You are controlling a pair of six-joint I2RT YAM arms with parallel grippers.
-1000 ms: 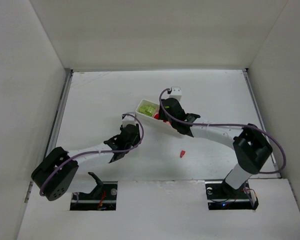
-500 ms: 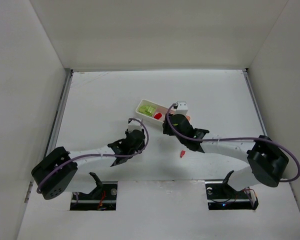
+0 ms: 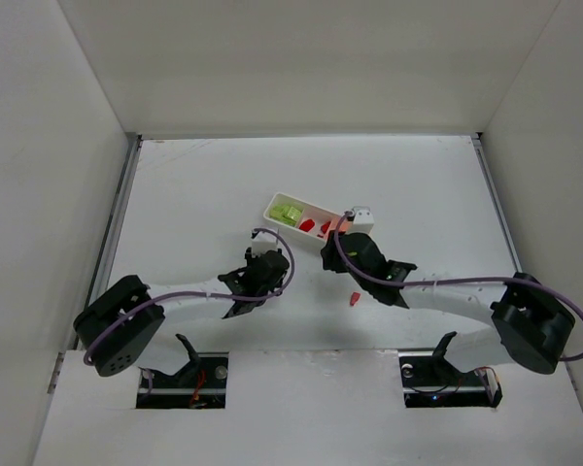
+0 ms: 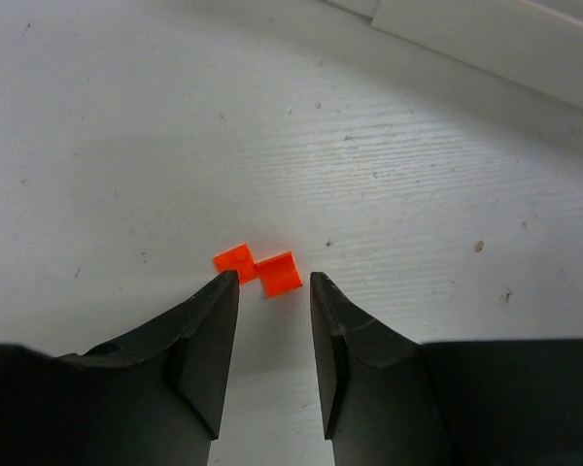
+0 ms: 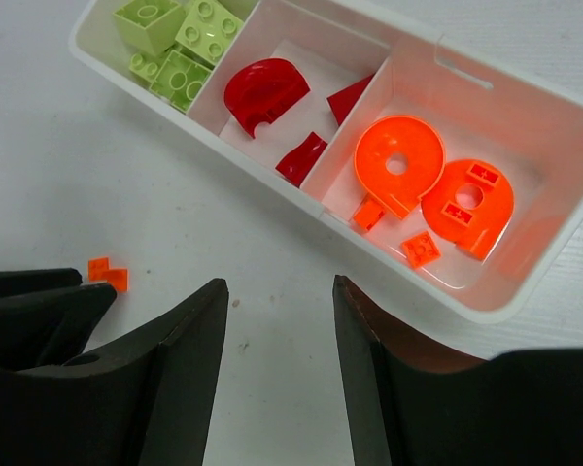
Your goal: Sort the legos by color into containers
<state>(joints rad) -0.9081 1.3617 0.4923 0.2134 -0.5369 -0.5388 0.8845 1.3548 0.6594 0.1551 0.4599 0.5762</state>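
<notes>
The white tray [image 5: 515,83] holds yellow-green blocks [image 5: 170,44] in its left compartment, red pieces [image 5: 267,89] in the middle one and orange rounded pieces [image 5: 423,180] in the right one. Two tiny orange legos [image 4: 262,268] lie on the table just beyond the tips of my open, empty left gripper [image 4: 272,283]. They also show in the right wrist view [image 5: 108,274]. My right gripper [image 5: 280,286] is open and empty, just short of the tray's near wall. A small red lego [image 3: 354,299] lies on the table near the right arm.
In the top view the tray [image 3: 272,207] sits mid-table, angled, with both grippers [image 3: 264,267] [image 3: 332,254] close in front of it. A left gripper finger [image 5: 39,311] shows at the left of the right wrist view. White walls enclose the table.
My right gripper has drawn back from over the tray towards the near side, uncovering the red compartment. My left gripper has shifted slightly right, towards the tiny orange legos.
</notes>
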